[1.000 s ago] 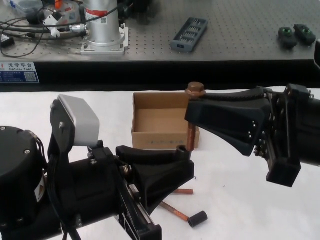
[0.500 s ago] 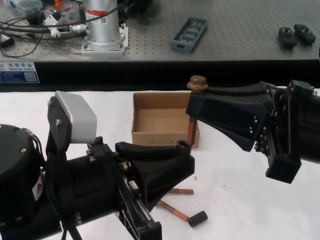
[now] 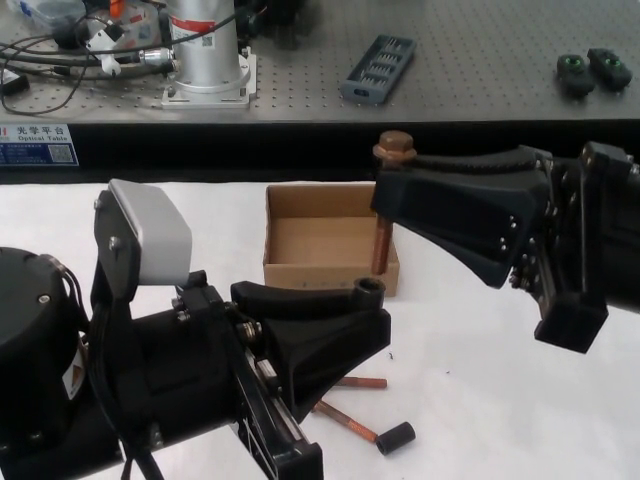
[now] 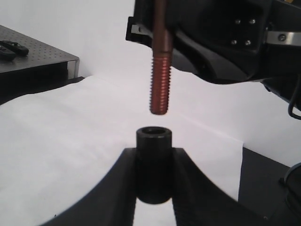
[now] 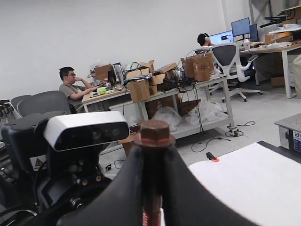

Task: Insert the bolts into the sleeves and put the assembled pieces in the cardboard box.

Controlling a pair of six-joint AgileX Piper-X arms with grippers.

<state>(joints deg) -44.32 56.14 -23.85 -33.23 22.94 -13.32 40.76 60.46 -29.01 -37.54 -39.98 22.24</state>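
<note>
A copper-coloured bolt (image 4: 159,70) hangs upright, with its hexagonal head at the top and its threaded end pointing down. The two black fingers of the right gripper (image 3: 383,205) pinch it along the shank. Directly beneath its tip, with a small gap of air between, stands a short black sleeve (image 4: 154,165). The sleeve is also upright, and its open bore faces up. The left gripper (image 4: 154,153) clamps the sleeve from both sides.

From the left wrist, the bolt's long axis and the sleeve's bore run nearly in one vertical line, with the bolt tip perhaps a touch to one side. How well they line up in depth cannot be told. The next move likely calls for bringing the two straight together along that shared axis. A slight offset could make the thread catch on the sleeve's rim.

Both pieces are held in the air above the white worktop (image 3: 480,400), at the near right corner of the cardboard box (image 3: 320,278). The box sits open-topped toward the worktop's far edge, near its middle. Close to the near edge, beside the left gripper, lie a loose bolt (image 3: 362,382) and a second bolt with a black sleeve on its end (image 3: 393,438).
</note>
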